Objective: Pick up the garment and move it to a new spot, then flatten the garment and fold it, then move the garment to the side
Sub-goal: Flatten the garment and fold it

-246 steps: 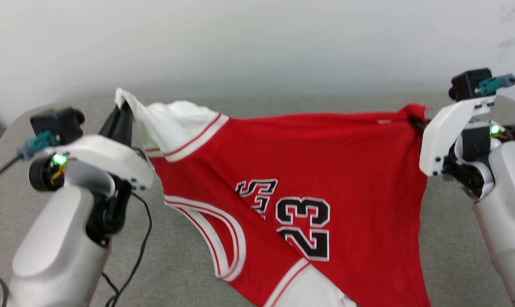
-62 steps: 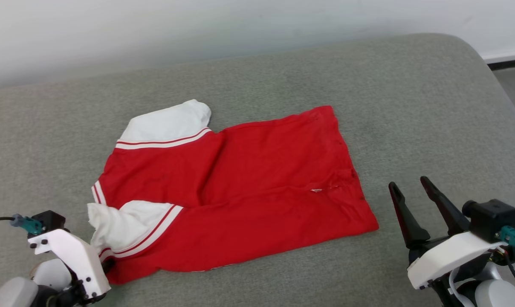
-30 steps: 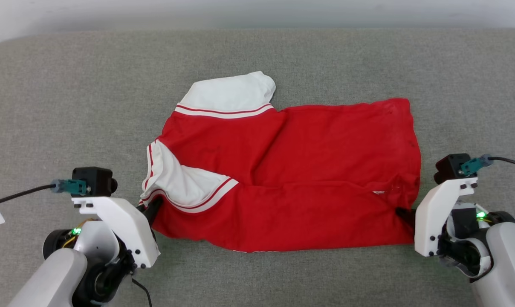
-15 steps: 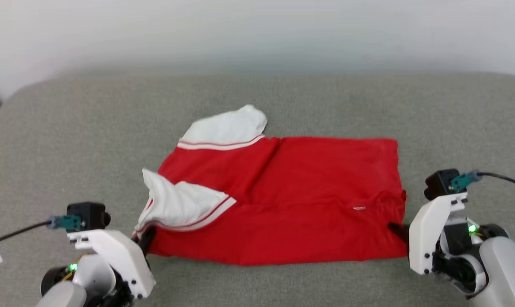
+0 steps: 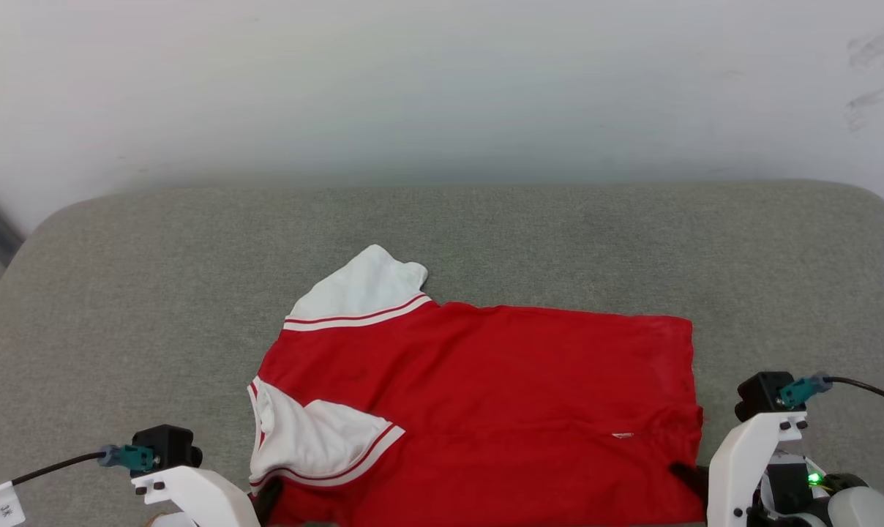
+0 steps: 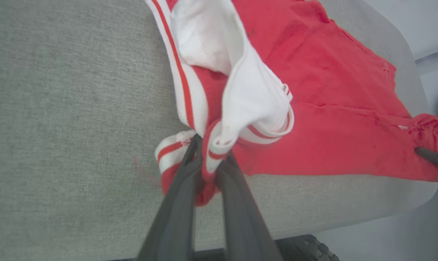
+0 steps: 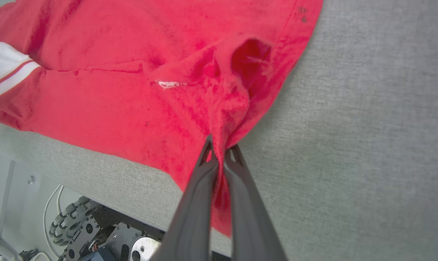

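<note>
- The garment (image 5: 486,395) is laid roughly flat near the 6 o'clock edge of the grey padded surface (image 5: 120,293), one white sleeve (image 5: 361,289) pointing to 11 o'clock.
- It is judged thin, light and limp; sagging is expected, so corners and hems are best pinched.
- The left gripper (image 6: 208,152) is clamped on striped trim at 7 o'clock.
- The right gripper (image 7: 220,150) is clamped on the red hem corner at 5 o'clock.

Corner of garment (image 7: 114,72) in right hand (image 7: 222,145)

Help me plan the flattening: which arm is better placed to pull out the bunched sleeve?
Probably left. The left gripper pinches the garment at the striped trim by that crumpled sleeve; the right gripper holds the red corner opposite.
</note>
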Available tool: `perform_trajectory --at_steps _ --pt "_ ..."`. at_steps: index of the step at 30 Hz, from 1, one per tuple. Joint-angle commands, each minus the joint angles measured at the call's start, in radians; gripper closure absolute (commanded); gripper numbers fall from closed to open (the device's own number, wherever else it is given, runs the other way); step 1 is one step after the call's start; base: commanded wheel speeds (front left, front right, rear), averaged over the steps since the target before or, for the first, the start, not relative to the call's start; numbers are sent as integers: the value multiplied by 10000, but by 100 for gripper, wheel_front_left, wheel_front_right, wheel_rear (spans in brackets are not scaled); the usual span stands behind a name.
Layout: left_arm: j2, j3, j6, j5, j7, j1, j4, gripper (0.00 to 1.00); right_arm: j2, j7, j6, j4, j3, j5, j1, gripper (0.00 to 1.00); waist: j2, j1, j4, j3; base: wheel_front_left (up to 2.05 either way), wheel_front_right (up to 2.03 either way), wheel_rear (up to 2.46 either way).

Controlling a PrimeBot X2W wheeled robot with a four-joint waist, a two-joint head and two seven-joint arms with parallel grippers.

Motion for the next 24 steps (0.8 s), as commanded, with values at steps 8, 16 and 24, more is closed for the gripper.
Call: perform_trajectory --at_steps 8,16,24 --pt "-87 323 -105 426 -1028 -379 564 0 32 -2607 -5 -495 -66 -841 439 0 0 1 -280 50 0 0 0" --pt "42 743 -135 1447 -2541 -1522 689 0 284 -5622 -5 -1395 -355 -1925 245 0 0 1 -829 265 0 0 0" --pt "138 807 -591 1935 -2551 -4144 1392 0 679 -6837 -5 -2642 -508 -2302 -537 0 0 1 -1405 1823 0 0 0"
